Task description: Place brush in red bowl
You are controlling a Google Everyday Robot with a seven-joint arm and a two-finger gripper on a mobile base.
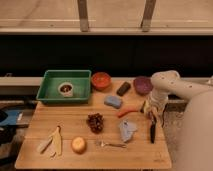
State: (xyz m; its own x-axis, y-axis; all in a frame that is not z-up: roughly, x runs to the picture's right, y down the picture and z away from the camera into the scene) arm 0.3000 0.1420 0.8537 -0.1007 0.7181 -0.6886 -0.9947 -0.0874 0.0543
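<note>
One of two steps: reaching brush (152,131) | gripper (151,114) at its top end, cannot tell how open | next: grasp, carry to red bowl (101,80)

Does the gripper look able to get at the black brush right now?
Probably yes: the gripper hangs just above the far end of the brush; nothing lies on the brush, and the orange-handled tool sits off to one side.

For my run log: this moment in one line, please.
gripper: right side, above brush | brush: lying on table | red bowl: beside green tray | placed: no
</note>
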